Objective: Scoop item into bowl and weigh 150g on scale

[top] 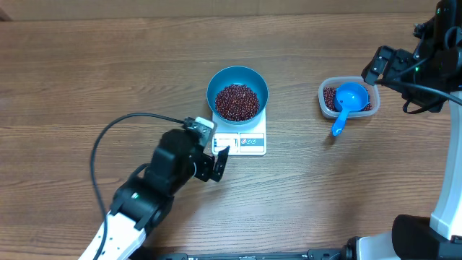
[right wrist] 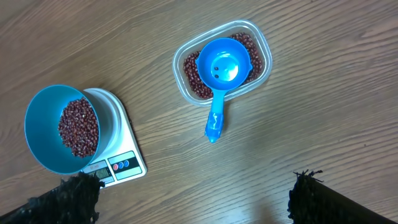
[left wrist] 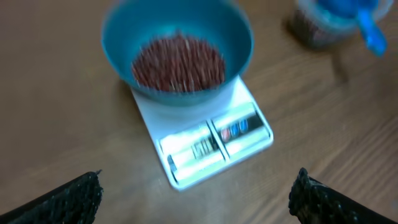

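Note:
The teal bowl (top: 214,81) stands on the white scale (top: 249,141) at the table's middle, holding a heap of red-brown beans (top: 237,102). My left gripper (top: 215,163) hovers just left of the scale's display edge, open and empty. In the left wrist view the bowl (left wrist: 239,37), beans (left wrist: 178,62) and scale (left wrist: 217,140) lie ahead of the open left gripper (left wrist: 198,186). My right gripper (top: 375,66) hangs open at the far right, above and right of the tub. From the right wrist, the bowl (right wrist: 37,112) and scale (right wrist: 121,165) sit left of the open gripper (right wrist: 196,183).
A clear plastic tub (top: 323,92) with more beans (right wrist: 194,81) stands right of the scale. A bright blue scoop (top: 351,96) rests in it, bowl up, its handle (right wrist: 215,121) hanging over the tub's near rim. A black cable (top: 108,137) loops left of the left arm.

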`<state>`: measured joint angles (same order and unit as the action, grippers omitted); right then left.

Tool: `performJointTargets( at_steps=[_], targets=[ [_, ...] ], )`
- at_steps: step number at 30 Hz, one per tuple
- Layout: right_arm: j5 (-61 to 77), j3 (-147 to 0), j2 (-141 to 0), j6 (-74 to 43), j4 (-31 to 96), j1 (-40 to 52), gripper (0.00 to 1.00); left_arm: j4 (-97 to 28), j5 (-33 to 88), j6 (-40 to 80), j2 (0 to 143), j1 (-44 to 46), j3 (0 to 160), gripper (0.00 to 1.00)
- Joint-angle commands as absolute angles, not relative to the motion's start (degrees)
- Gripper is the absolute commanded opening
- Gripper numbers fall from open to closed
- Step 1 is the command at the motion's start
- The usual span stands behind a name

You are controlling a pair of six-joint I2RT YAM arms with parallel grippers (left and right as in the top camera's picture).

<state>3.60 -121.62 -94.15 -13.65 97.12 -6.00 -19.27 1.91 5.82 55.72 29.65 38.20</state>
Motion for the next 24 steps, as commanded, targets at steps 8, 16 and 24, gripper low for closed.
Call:
performJointTargets(
  at_steps=[8, 16, 24],
  targets=[
    [3.05, -122.61, -93.97, -13.43, 96.99, -6.02, 1.0, -8.97, 2.85, 1.1, 41.19, 17.65, 37.12, 1.0],
    [3.05, -122.61, -93.97, -13.43, 96.99, -6.02, 1.0, 10.41, 6.17, -0.45, 32.1, 10.66, 25.26, 1.0],
    [3.05, -122.61, -93.97, -13.43, 96.99, -6.02, 1.0, 25.36, 7.57, 1.78, 20.32, 5.78, 9.85, 1.0]
  ],
)
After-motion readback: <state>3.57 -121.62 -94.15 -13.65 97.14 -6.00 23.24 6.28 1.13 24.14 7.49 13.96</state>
